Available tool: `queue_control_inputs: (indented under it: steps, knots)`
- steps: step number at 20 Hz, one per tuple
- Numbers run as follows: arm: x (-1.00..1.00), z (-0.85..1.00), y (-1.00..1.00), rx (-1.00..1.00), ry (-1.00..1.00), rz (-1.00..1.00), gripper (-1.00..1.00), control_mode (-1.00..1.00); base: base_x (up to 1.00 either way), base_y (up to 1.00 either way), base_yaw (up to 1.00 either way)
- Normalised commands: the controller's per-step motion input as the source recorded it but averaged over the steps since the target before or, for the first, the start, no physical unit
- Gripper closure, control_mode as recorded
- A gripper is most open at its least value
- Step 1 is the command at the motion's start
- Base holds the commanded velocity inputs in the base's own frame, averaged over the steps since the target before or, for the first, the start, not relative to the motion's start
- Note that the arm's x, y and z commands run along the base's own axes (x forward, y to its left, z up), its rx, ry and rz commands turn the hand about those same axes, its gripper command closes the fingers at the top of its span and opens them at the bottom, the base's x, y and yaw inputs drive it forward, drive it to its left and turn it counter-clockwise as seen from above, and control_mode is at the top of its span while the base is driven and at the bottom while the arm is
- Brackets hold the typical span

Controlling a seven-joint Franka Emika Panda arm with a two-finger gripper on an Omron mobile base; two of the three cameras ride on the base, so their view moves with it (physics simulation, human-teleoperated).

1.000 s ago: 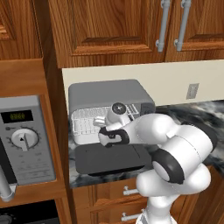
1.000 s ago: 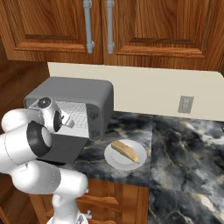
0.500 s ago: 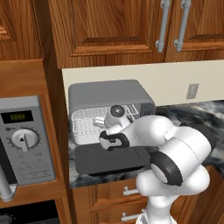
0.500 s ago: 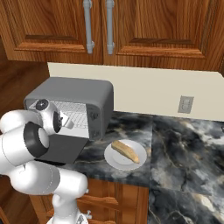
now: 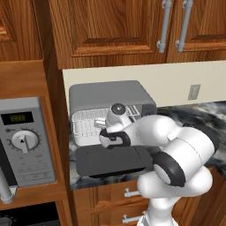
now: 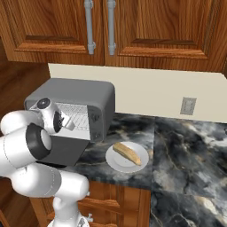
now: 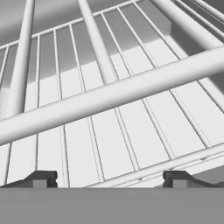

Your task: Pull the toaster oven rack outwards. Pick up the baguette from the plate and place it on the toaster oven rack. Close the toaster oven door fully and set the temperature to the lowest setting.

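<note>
Thin white-silver wire toaster oven rack [image 7: 109, 94], gripper [image 7: 109, 178] wide apart

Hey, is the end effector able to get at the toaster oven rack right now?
Probably yes. The toaster oven door lies folded down, and the end effector, jaws wide apart, sits right at the toaster oven rack, whose front wire runs just beyond the fingertips with nothing between.

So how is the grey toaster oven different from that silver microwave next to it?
The toaster oven is a plain grey box with rounded corners; the microwave is silver with a green display and a big round dial. The toaster oven sits on the marble counter; the microwave is set into the wooden cabinet. The toaster oven door lies folded down flat, showing the wire rack; the microwave looks shut. Both are boxy kitchen cookers.
</note>
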Motion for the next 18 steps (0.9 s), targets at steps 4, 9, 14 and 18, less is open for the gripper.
queue_control_inputs:
  steps: [4, 9, 14, 18]
  knots:
    - [-0.15, -0.31, 0.0, 0.02, 0.18, 0.0, 1.0, -1.0, 0.0, 0.0, 0.0]
    - [-0.34, -0.32, 0.0, 0.01, 0.14, 0.0, 1.0, -1.0, 0.0, 0.0, 0.0]
    - [-0.46, -0.45, 0.0, 0.0, 0.12, 0.0, 1.0, -1.0, 0.0, 0.0, 0.0]
    - [-0.44, -0.52, 0.0, 0.0, 0.12, 0.0, 1.0, -1.0, 0.0, 0.0, 0.0]
